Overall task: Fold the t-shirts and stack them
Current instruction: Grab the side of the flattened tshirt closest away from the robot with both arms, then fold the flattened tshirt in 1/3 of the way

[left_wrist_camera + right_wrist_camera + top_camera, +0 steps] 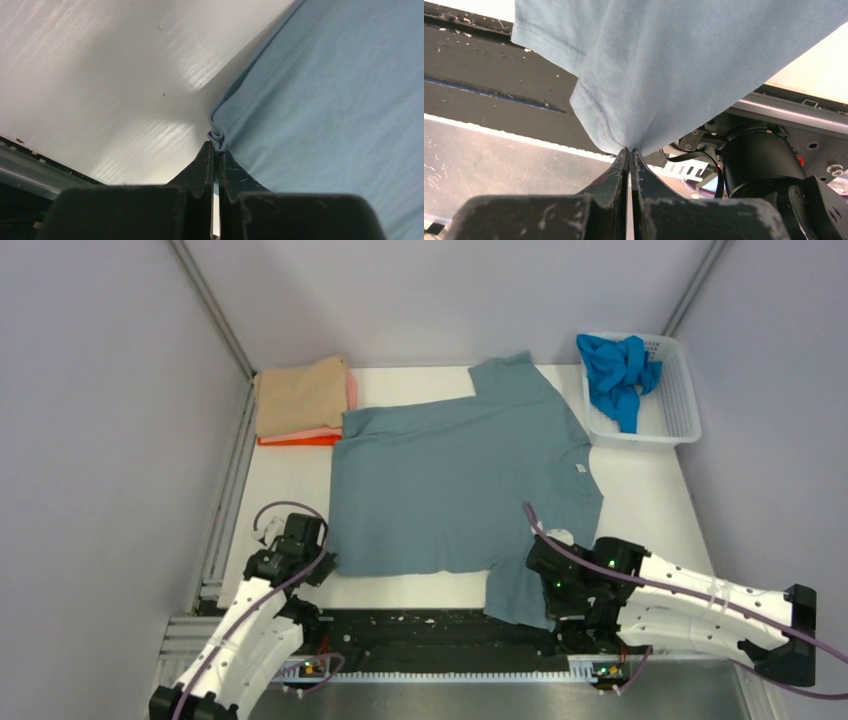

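Grey-blue t-shirt [455,480] spread flat at frame centre on the white table [640,500].
Folded tan shirt [300,395] upper left, bright blue shirt [615,370] upper right; left gripper [216,150] pinches the grey-blue hem corner, right gripper [629,152] clamps its lower sleeve.

My top view looks down from above and behind; both wrist views (very close) share its grey-blue shirt [450,490].

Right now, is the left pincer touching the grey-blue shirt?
Touching. The left wrist view shows the left pincer closed on a bunched corner of the grey-blue shirt.
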You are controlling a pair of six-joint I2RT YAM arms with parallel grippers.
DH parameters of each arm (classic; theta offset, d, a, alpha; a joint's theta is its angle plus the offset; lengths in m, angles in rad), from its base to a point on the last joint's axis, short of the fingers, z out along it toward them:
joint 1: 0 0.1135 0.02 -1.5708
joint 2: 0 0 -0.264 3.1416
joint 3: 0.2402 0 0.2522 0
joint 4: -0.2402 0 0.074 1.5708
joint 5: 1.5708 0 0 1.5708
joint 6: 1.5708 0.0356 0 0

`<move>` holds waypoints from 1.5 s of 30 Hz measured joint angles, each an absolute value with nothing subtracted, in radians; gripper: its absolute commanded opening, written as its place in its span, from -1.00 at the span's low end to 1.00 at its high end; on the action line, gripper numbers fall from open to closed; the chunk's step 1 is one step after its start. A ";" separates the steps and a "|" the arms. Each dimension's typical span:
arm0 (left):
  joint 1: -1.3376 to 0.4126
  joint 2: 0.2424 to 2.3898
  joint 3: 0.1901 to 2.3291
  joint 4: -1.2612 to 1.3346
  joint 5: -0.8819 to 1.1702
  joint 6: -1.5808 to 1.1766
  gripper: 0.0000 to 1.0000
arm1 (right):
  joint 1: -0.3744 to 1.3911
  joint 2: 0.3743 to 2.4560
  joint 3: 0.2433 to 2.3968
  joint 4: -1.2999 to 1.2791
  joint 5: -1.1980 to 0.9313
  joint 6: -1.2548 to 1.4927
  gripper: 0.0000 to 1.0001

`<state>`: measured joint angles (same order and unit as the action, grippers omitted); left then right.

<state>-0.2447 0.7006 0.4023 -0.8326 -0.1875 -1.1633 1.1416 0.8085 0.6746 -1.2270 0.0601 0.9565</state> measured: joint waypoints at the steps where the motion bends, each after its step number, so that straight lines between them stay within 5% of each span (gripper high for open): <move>1: -0.245 0.672 0.402 -0.850 -0.183 -1.164 -1.00 | 1.143 0.797 0.680 -1.236 0.061 0.961 -1.00; 7: -0.245 0.567 0.376 -0.820 -0.149 -1.165 -1.00 | 1.143 0.784 0.732 -1.234 0.183 0.971 -1.00; 14: -0.245 0.782 0.403 -0.664 -0.138 -1.144 -1.00 | 1.005 0.870 0.829 -1.095 0.413 0.871 -1.00; 27: -0.242 1.216 0.700 -0.549 -0.203 -1.088 -1.00 | 0.597 1.066 0.873 -0.656 0.488 0.543 -1.00; 45: -0.129 1.351 0.850 -0.525 -0.260 -1.025 -1.00 | 0.356 1.200 0.912 -0.247 0.358 0.209 -1.00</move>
